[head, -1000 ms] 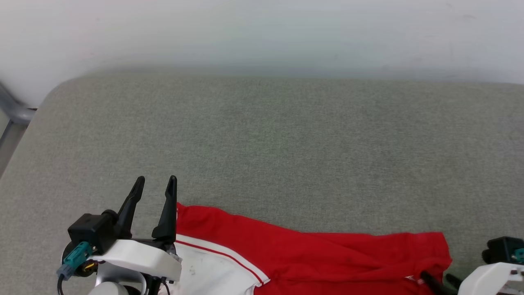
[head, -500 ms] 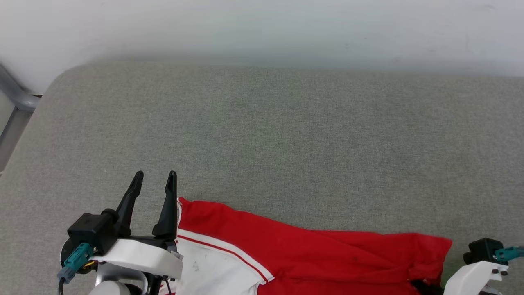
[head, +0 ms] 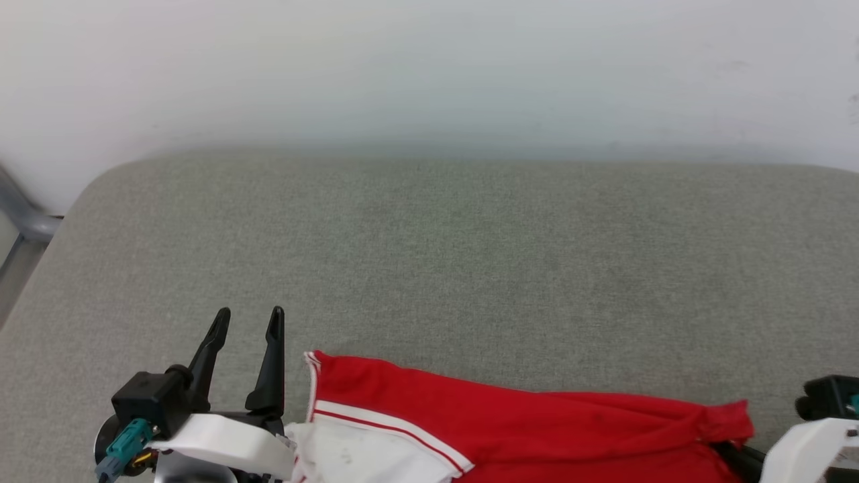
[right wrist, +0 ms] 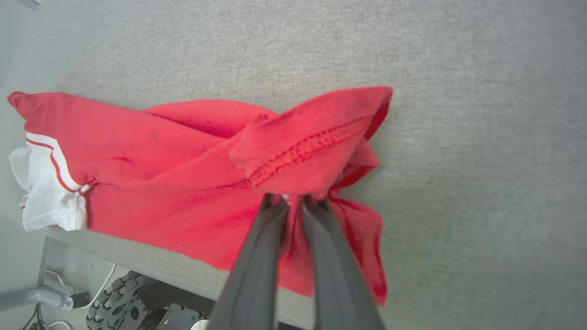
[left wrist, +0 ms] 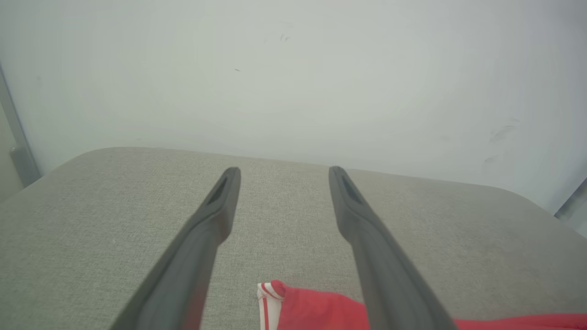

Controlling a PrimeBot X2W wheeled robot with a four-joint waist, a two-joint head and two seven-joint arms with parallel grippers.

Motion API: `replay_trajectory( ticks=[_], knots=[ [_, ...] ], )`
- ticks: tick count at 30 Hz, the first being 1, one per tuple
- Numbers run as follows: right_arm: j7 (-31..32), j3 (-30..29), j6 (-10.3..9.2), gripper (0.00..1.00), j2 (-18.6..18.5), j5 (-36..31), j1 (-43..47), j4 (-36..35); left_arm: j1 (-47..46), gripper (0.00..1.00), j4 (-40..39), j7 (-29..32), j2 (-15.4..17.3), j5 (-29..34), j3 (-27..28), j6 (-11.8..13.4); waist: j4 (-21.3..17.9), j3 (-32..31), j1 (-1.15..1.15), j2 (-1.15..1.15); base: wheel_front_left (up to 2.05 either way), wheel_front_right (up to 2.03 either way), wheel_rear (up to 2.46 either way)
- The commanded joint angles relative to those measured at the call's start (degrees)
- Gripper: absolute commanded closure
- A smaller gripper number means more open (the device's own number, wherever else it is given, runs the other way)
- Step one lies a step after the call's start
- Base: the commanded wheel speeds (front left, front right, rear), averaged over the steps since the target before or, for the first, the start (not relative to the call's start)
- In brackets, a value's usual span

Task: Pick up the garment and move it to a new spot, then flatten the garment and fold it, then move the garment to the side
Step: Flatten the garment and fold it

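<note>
Lying along the near edge of the grey padded surface [head: 470,268] in the head view, the garment [head: 523,429] is showing a red body and, at its left end, a white sleeve [head: 362,459] with red stripe trim. The left gripper [head: 249,312] is hovering just beside that end, its two dark fingers spread apart and holding nothing. The right gripper [head: 735,457] is reaching in at the lower right, its fingertips hidden by the bunched right end of the cloth.

Left wrist view: the left gripper [left wrist: 284,172] is standing wide open above the surface [left wrist: 91,220], with a striped corner of the garment [left wrist: 316,307] lying on the surface between its fingers.

Right wrist view: the right gripper [right wrist: 294,201] is pinching a raised, hemmed fold of the garment [right wrist: 183,151], its fingers drawn nearly together on the red cloth. The rest of the garment is trailing away across the surface [right wrist: 458,137] toward the sleeve [right wrist: 46,201], reaching the near edge, below which the robot's wheeled base [right wrist: 124,302] is showing.
</note>
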Motion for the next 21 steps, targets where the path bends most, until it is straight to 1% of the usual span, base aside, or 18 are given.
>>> replay_trajectory(
  ticks=[1, 5, 10, 13, 17, 18, 21],
  knots=[
    [0.28, -0.75, -0.09, 1.0, -0.6, -0.35, 1.04, -0.29, 0.78, 0.0, -0.27, 0.07, 0.16, -0.15, 0.14, 0.14, -0.7, -0.96, 0.0, 0.0, 0.0, 0.0, 0.0],
    [1.11, -4.73, -0.08, 1.0, -0.54, -0.57, 2.81, -1.19, 1.62, 0.0, -1.0, 0.39, 0.47, -0.26, 0.18, 0.74, -1.43, -1.75, 0.0, 0.0, 0.0, 0.0, 0.0],
    [1.45, -10.69, -0.08, 1.0, 0.4, -0.82, 4.37, -2.57, 2.02, 0.0, -1.79, 0.57, 0.72, -0.29, 0.43, 1.25, -2.45, -2.39, 0.0, 0.0, 0.0, 0.0, 0.0],
    [2.71, -13.02, -0.07, 1.0, 1.93, 0.58, 4.05, -4.33, 2.07, 0.0, -1.98, 0.66, 0.75, -0.46, 0.3, 1.32, -2.84, -2.5, 0.0, 0.0, 0.0, 0.0, 0.0],
    [8.0, -14.08, -0.06, 1.0, 6.72, 8.51, 2.25, -7.11, 1.51, 0.0, -2.15, 0.95, 0.52, -0.48, -0.12, 1.31, -2.89, -2.59, 0.0, 0.0, 0.0, 0.0, 0.0],
    [13.18, -13.92, -0.06, 1.0, 9.91, 16.23, 1.38, -9.16, 1.08, 0.0, -1.85, 0.94, 0.28, -0.67, -0.51, 0.89, -2.35, -2.69, 0.0, 0.0, 0.0, 0.0, 0.0],
    [17.18, -12.85, -0.06, 1.0, 11.68, 23.16, 0.92, -9.56, 0.57, 0.0, -1.41, 0.89, -0.01, -0.84, -0.73, 0.51, -1.47, -2.56, 0.0, 0.0, 0.0, 0.0, 0.0]
  ],
)
